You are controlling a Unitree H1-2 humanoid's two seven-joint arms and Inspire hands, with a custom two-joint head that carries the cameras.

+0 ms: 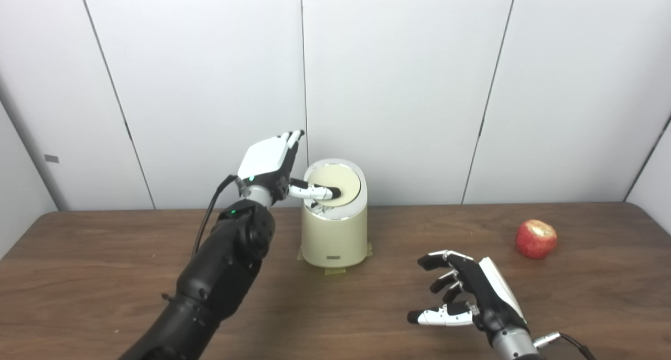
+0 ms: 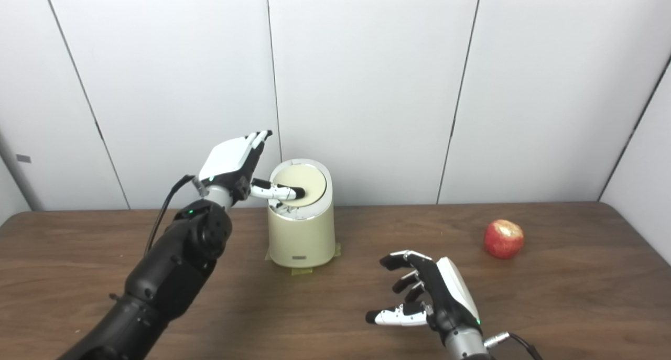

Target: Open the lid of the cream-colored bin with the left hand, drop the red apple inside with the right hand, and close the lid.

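The cream-colored bin (image 1: pixel 334 234) stands upright at the table's middle, near the wall. Its round lid (image 1: pixel 341 184) is shut. My left hand (image 1: pixel 272 163) is raised beside the bin's top left, its thumb (image 1: pixel 317 192) lying across the lid and its other fingers pointing up, apart from the bin. The red apple (image 1: pixel 536 238) rests on the table at the right. My right hand (image 1: pixel 464 292) hovers low over the table, in front of and left of the apple, open with curled fingers and holding nothing.
The brown wooden table (image 1: pixel 105 255) ends at a white panelled wall (image 1: pixel 398 87). Yellowish tape (image 1: pixel 335 270) sticks out under the bin's base. Bare tabletop lies between the bin and the apple.
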